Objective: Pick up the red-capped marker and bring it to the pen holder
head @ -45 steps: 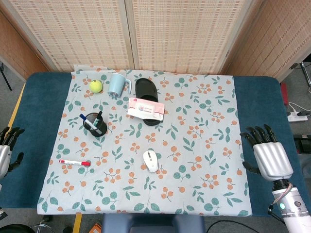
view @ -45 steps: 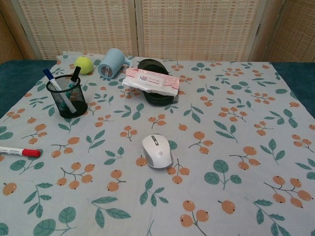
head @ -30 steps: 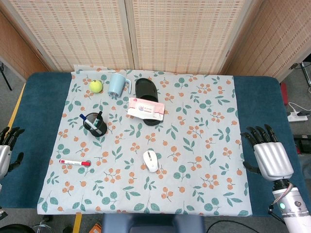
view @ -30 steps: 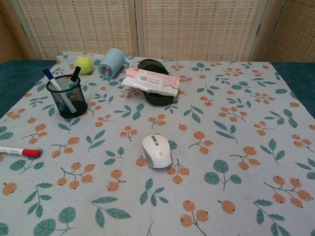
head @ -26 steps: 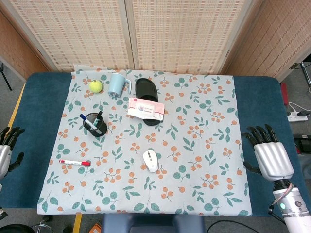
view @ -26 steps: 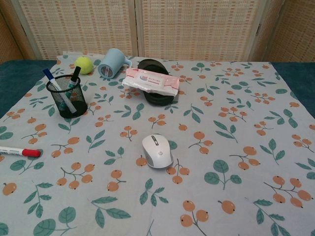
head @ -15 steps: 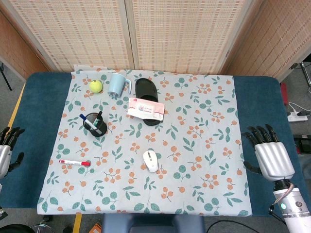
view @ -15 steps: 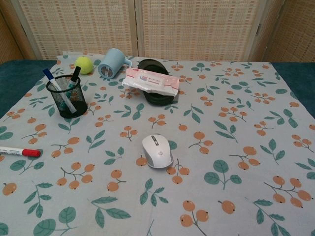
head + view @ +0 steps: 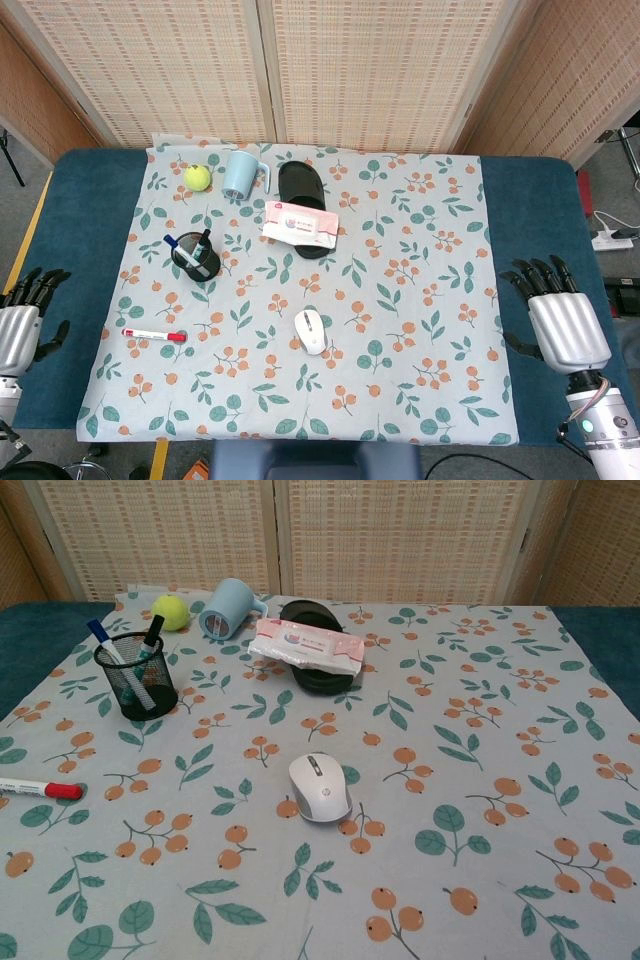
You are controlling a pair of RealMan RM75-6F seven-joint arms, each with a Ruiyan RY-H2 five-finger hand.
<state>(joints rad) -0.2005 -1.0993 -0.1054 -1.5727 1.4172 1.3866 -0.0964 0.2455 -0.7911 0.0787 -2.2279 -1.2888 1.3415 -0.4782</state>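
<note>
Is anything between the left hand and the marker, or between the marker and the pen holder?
Nothing visible. The left hand sits open at the table's left edge, with only bare cloth between it and the marker. From the marker up to the pen holder the cloth is also bare; the mouse lies well off to the right.

Print on the pink wipes pack point(image 9: 305, 645) is too small to read.

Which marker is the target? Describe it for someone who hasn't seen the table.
On the floral tablecloth, find the black mesh pen holder near its left side. Nearer the front edge lies the red-capped marker, flat and alone. Its white barrel and red cap distinguish it from the pens standing in the holder.
</note>
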